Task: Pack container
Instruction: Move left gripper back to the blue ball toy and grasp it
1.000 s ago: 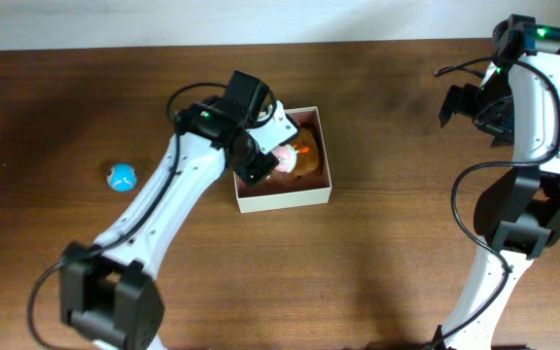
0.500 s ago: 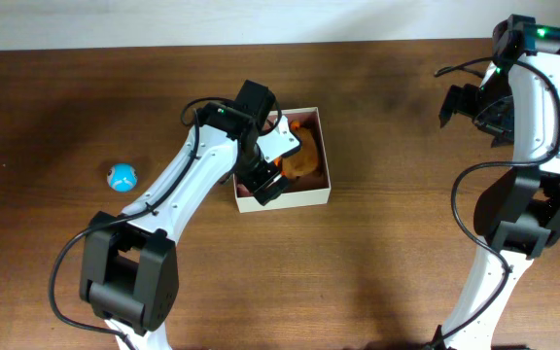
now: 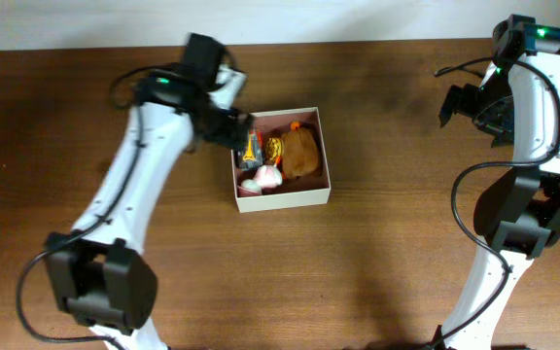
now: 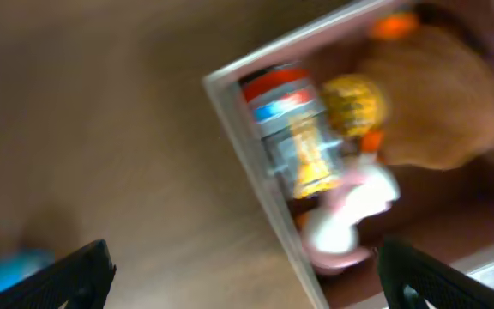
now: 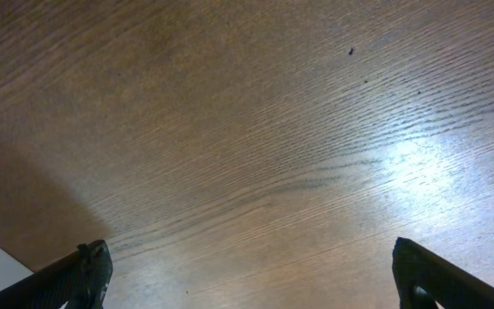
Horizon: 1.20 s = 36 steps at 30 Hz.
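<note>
The container (image 3: 285,201), a square cream-walled box with a reddish-brown inside, sits mid-table. In it lie a brown plush toy (image 3: 301,153), a pink-and-white toy (image 3: 264,176) and a small yellow-orange toy (image 3: 253,148). My left gripper (image 3: 236,131) hangs open over the box's left wall, holding nothing. The blurred left wrist view shows that wall (image 4: 256,172), the pink-and-white toy (image 4: 350,215), a red-and-blue banded toy (image 4: 286,99) and the plush (image 4: 436,103), with the left gripper (image 4: 247,287) spread wide. My right gripper (image 3: 465,105) stands open at the far right, with the right gripper (image 5: 247,279) over bare wood.
A blue blur (image 4: 11,273) lies on the table left of the box in the left wrist view; my left arm hides that spot from overhead. The wooden table's back edge meets a white wall (image 3: 280,19).
My left gripper opened and let go of the pink-and-white toy inside the box, then drew back up and to the left. The right arm has not moved.
</note>
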Each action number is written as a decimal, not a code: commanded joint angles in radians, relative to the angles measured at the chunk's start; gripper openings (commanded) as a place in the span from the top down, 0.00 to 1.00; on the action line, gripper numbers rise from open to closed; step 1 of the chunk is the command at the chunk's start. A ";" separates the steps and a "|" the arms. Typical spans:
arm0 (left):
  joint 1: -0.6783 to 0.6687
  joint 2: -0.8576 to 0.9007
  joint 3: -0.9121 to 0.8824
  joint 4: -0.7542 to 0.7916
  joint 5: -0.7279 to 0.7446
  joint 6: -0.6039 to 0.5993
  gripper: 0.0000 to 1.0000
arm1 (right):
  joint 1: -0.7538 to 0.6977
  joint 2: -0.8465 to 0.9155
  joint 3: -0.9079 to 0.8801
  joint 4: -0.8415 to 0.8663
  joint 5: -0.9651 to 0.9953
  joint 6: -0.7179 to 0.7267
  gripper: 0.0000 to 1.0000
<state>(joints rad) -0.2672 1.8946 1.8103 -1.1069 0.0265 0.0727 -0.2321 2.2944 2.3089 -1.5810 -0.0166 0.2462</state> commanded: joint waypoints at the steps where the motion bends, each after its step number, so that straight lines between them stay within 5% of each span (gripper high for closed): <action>1: 0.173 -0.035 0.002 -0.084 -0.034 -0.283 0.00 | 0.003 0.003 -0.002 0.001 -0.001 -0.002 0.01; 10: 0.379 -0.035 -0.129 -0.127 -0.103 -0.357 0.00 | 0.003 0.003 -0.002 0.001 -0.001 -0.002 0.01; 20: 0.397 -0.029 -0.383 0.162 -0.246 -0.356 0.00 | 0.003 0.003 -0.002 0.001 -0.001 -0.002 0.01; 29: 0.404 -0.027 -0.431 0.373 -0.259 -0.188 0.00 | 0.003 0.003 -0.002 0.001 -0.001 -0.002 0.01; 36: 0.428 0.017 -0.438 0.423 -0.251 -0.187 0.00 | 0.003 0.003 -0.002 0.001 -0.002 -0.002 0.01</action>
<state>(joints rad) 0.1459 1.8816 1.3823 -0.6899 -0.2150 -0.1452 -0.2321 2.2944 2.3089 -1.5814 -0.0166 0.2466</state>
